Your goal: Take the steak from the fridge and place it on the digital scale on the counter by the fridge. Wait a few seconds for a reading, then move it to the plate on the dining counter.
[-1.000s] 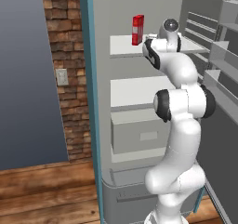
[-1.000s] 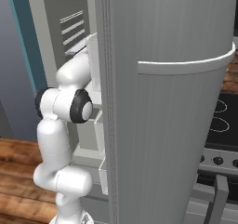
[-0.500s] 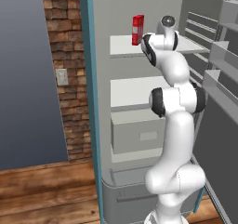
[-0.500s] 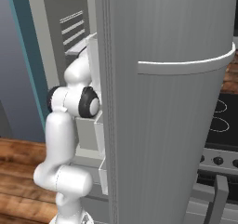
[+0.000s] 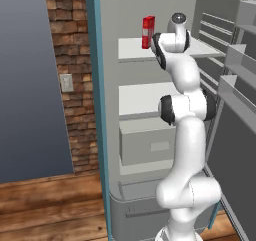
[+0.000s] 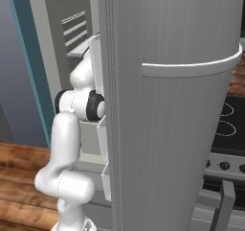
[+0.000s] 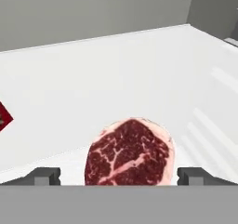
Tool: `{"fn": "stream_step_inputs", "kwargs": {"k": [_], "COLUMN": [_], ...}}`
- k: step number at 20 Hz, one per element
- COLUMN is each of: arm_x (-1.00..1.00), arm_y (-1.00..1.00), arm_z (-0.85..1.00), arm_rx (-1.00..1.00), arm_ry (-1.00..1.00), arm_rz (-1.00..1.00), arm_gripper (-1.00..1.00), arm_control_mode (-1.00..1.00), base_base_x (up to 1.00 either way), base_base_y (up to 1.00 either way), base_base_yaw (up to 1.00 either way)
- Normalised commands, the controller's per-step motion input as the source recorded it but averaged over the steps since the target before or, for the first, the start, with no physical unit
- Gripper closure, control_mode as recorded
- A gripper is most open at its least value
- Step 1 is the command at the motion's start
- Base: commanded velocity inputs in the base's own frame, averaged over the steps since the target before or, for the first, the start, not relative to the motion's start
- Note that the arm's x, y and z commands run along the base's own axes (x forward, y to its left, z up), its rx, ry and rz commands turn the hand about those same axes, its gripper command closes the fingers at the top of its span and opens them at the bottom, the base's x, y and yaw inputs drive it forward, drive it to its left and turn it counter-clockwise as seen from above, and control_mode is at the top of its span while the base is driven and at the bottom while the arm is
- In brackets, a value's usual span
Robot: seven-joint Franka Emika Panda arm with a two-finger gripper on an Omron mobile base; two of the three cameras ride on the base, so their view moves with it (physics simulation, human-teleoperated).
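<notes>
The steak, a flat red slab with pale streaks, lies on the white upper shelf of the fridge. In the hand view my gripper is open, with one dark finger tip on each side of the steak's near edge and apart from it. In the left base view the arm reaches up over that upper shelf, and the wrist hides the fingers and the steak. The digital scale, the counter, the plate and the dining counter are out of view.
A tall red carton stands on the same shelf to the left of the hand, its corner at the hand view's left edge. Grey drawers sit below. The open door's bins flank the arm on the right. A stove lies beyond the door.
The arm has stretched further up and into the fridge, with the elbow rising and the forearm straightening. The gripper stays open.
</notes>
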Motion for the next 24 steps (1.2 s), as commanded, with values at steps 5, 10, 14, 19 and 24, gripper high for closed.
{"fn": "stream_step_inputs", "kwargs": {"k": [5,10,14,19,24], "arm_x": [-0.39,-0.55,-0.55,-0.96,-1.00], "arm_y": [0.00,0.00,0.01,0.18,0.07], "arm_z": [-0.84,-0.97,-0.95,-0.71,0.09], "arm_rx": [0.00,0.02,0.06,0.09,0.20], "arm_ry": [0.01,0.00,-0.02,-0.16,-0.07], "arm_rz": [-0.03,-0.05,-0.04,-0.01,-0.07], "arm_gripper": [1.00,1.00,1.00,1.00,1.00], "arm_control_mode": [-1.00,-1.00,-1.00,-1.00,-1.00], "base_base_x": [0.00,0.00,0.00,0.00,0.00], "base_base_y": [0.00,0.00,0.00,0.00,0.00], "base_base_yaw": [0.00,0.00,0.00,0.00,0.00]}}
